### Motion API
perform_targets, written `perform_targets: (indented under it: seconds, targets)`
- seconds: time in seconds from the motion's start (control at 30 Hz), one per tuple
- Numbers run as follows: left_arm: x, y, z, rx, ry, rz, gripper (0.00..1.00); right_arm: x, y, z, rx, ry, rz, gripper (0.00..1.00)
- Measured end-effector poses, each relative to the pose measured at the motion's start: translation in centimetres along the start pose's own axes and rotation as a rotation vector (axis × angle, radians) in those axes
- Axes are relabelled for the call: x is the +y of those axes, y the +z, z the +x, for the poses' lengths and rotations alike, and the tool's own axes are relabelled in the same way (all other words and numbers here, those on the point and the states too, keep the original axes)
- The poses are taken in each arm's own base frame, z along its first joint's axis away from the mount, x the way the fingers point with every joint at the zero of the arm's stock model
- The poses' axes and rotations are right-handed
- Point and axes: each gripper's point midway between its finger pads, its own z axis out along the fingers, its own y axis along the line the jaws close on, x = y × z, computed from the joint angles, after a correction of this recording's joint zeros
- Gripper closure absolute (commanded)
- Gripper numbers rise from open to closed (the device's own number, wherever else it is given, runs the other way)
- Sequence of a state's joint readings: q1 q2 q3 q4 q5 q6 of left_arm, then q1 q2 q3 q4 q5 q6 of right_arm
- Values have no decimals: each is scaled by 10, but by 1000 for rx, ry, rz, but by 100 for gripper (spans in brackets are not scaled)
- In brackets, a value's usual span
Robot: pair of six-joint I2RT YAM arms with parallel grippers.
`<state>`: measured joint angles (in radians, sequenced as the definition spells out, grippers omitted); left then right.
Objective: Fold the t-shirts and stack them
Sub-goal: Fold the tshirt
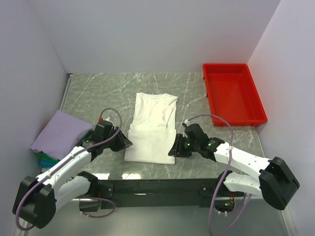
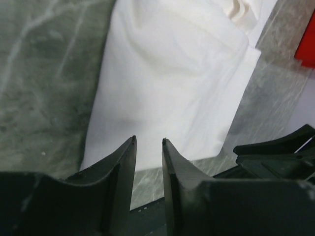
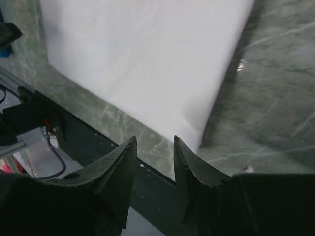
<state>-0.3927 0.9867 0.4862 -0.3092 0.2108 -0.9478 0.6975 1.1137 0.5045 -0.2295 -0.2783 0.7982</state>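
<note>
A white t-shirt (image 1: 151,129) lies in the middle of the table, folded into a long narrow strip with its collar at the far end and its near part doubled over. My left gripper (image 1: 129,143) sits at the shirt's near left corner. In the left wrist view the gripper (image 2: 149,141) is open, with the white cloth's near edge showing between its tips. My right gripper (image 1: 172,150) is at the near right corner. It too is open (image 3: 155,138) and holds nothing, the shirt's edge (image 3: 142,59) just beyond it. A lavender t-shirt (image 1: 61,132) tops a folded stack at the left, with green and blue edges (image 1: 44,160) under it.
A red plastic tray (image 1: 232,93) stands at the back right, and a sliver of it shows in the left wrist view (image 2: 307,44). White walls close in the table on three sides. The black rail (image 1: 157,187) carrying the arm bases runs along the near edge.
</note>
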Motion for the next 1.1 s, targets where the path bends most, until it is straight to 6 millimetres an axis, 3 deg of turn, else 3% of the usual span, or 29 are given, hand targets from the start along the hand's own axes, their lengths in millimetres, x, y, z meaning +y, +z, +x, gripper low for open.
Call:
perform_targets:
  seconds: [0.2, 0.4, 0.53, 0.83, 1.1]
  targets:
    - [7, -3, 43, 87, 7, -26, 79, 13, -1, 15, 53, 3, -50, 57]
    - [36, -6, 68, 107, -51, -115, 82, -6, 7, 35, 112, 29, -20, 57]
    - [52, -4, 71, 98, -80, -173, 82, -26, 14, 51, 163, 51, 35, 58]
    - [74, -10, 65, 40, -119, -282, 80, -30, 10, 51, 151, 56, 52, 57]
    - [71, -15, 56, -15, -149, -273, 53, -30, 6, 48, 109, 88, 47, 57]
